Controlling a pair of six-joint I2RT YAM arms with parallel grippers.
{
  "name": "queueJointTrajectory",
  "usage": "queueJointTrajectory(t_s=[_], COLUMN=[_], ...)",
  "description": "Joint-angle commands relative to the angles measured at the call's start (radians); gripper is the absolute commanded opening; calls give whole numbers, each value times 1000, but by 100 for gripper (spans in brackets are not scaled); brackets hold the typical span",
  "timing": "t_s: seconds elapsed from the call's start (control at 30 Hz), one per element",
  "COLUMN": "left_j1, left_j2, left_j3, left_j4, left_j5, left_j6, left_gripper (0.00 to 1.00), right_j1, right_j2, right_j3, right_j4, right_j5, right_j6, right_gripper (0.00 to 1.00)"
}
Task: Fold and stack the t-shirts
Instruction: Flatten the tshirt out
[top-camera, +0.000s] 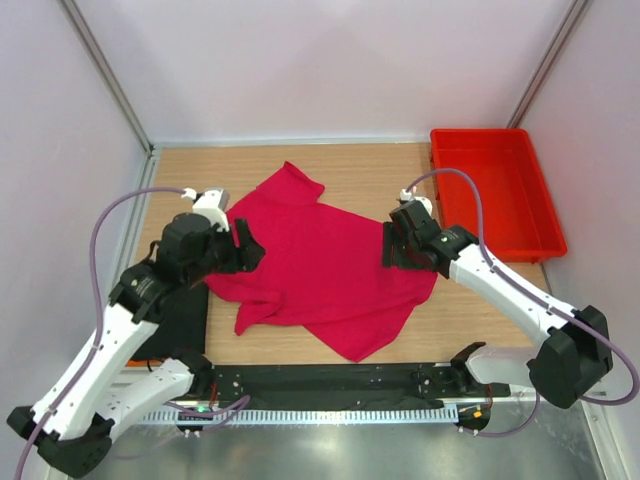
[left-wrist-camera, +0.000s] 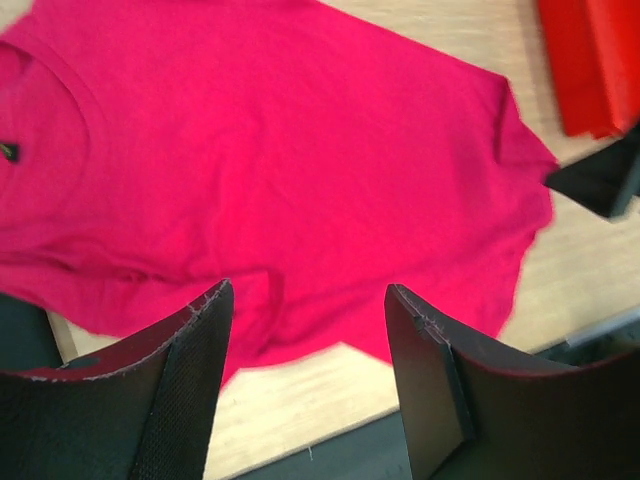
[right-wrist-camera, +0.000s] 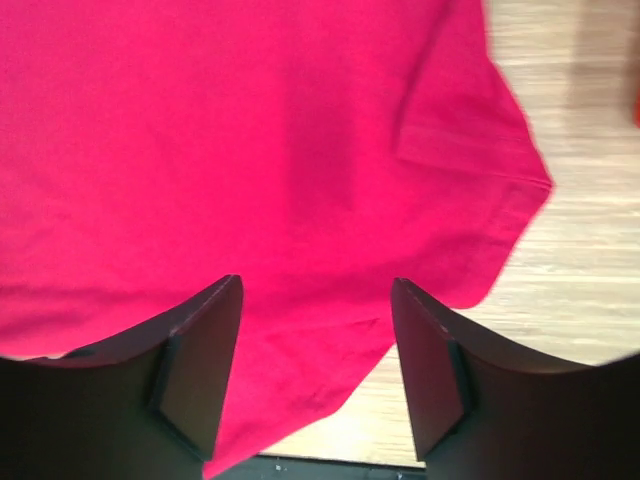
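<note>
A crimson-pink t-shirt (top-camera: 320, 265) lies spread and rumpled on the middle of the wooden table, with one sleeve pointing to the far side. My left gripper (top-camera: 250, 250) hovers at its left edge, open and holding nothing. In the left wrist view the pink t-shirt (left-wrist-camera: 280, 150) lies beyond the open left gripper (left-wrist-camera: 308, 288). My right gripper (top-camera: 390, 245) is over the shirt's right edge, also open. The right wrist view shows the pink t-shirt (right-wrist-camera: 250, 140) below the empty right gripper (right-wrist-camera: 318, 282). A flat black t-shirt (top-camera: 185, 320) lies near left, partly hidden by the left arm.
A red plastic tray (top-camera: 495, 190) stands at the back right, and its corner (left-wrist-camera: 590, 60) shows in the left wrist view. Bare wood (top-camera: 360, 165) shows behind the shirt. White walls close in the left, back and right sides. A black rail (top-camera: 330, 385) runs along the near edge.
</note>
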Motion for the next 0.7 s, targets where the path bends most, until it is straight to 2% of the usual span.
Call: queueJointTrajectory(t_s=[0.0,0.1,0.23,0.3,0.43,0.47,0.57,0.67], left_j1=[9,48,147,199,245,256,276,295], left_j2=[183,367,634,796,962,985,1050,1107], left_j3=[41,85,151,188,277,294,308,331], left_j4=[114,197,315,327,352,359,395,409], left_j5=[-109,-93,9,63,138,138,158,174], left_j6=[45,53,20,-11,-51,-57,-88,-116], left_gripper=[63,55,45,34,30,30,30,30], right_j1=[-8,-19,-56,-70,-146,-152,-151,-148], right_j2=[-23,54,180,209,256,270,347,439], right_j3=[-12,14,78,84,77,78,115,167], right_j4=[92,125,97,93,146,175,247,251], right_j5=[131,203,240,246,211,159,127,122], right_j6=[92,139,158,149,95,74,26,29], right_gripper=[65,59,61,62,62,61,59,60])
